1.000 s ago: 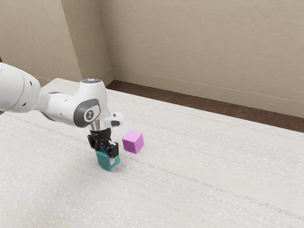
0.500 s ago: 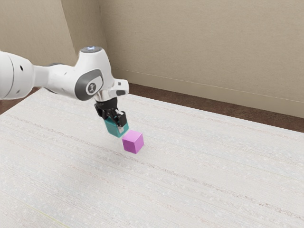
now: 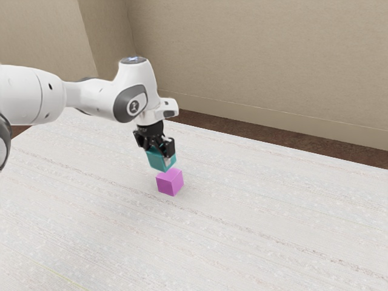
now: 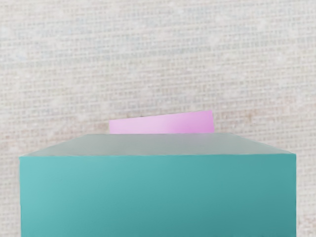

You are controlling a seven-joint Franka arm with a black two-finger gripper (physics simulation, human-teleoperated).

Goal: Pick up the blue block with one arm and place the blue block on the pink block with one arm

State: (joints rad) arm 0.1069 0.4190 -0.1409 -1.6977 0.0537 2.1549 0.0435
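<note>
Blue block [image 3: 159, 161] hangs clamped between the black jaws, off the surface [image 3: 273, 212]. Pink block [image 3: 169, 181] sits just below it, toward five o'clock in the exterior view.

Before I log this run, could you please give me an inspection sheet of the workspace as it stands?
Surface: pale textured table, flat.
Job's things: blue block held off the table, close over the pink block; whether they touch cannot be told. The pink block sits on the table.
Clutter: nothing seen.
Grippers: gripper shut on the blue block, pointing down.
Cables: nothing seen.
Surroundings: beige walls, dark floor strip behind the table.
</note>
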